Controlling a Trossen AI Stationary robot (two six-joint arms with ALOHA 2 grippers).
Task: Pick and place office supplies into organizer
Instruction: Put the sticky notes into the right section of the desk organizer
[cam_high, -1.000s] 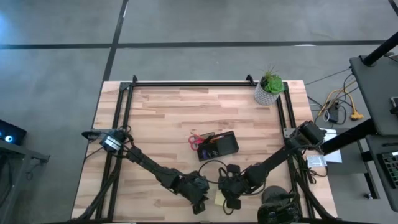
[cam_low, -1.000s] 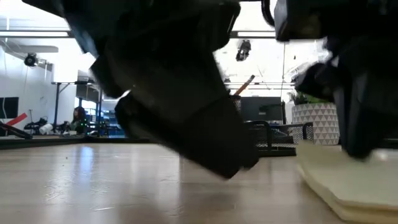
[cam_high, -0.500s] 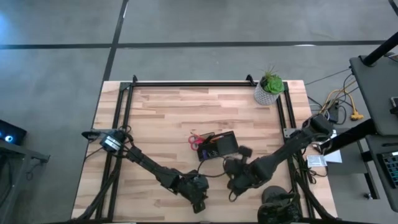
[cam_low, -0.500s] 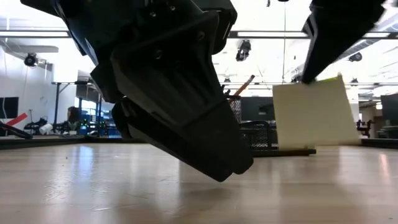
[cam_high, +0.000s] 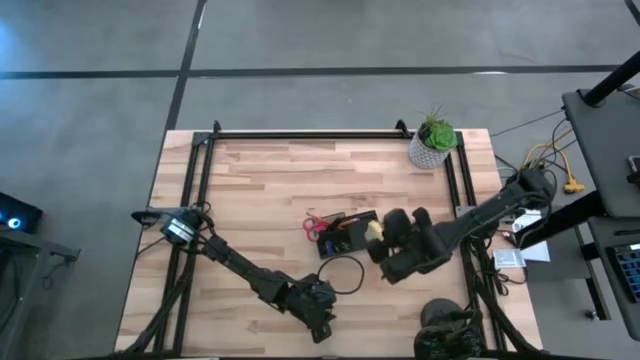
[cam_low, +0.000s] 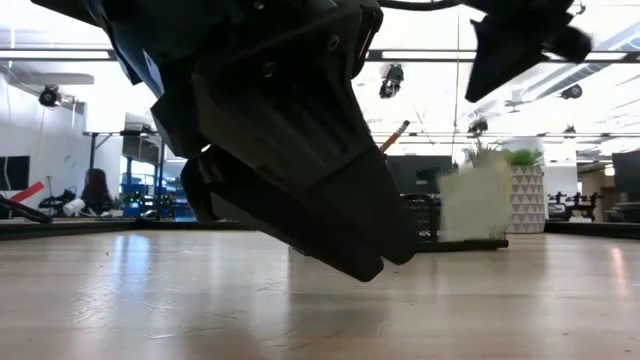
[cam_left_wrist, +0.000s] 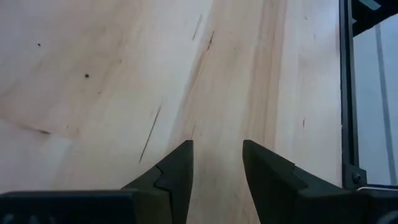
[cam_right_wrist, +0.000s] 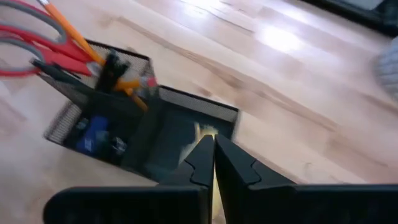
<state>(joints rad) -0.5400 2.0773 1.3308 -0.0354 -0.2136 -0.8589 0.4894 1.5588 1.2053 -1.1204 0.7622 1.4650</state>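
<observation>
Right hand (cam_high: 377, 236), pinching sticky pad (cam_high: 374, 232), hangs over organizer (cam_high: 350, 233) (left hand (cam_left_wrist: 216, 163) spread, idle): pad may snag the rim & slip.

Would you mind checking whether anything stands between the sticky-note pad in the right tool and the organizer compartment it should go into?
Nothing visible does. The right tool holds the yellow sticky-note pad just above the organizer, whose dark compartment below looks unoccupied. The scissors and pencil stand in another compartment.
</observation>
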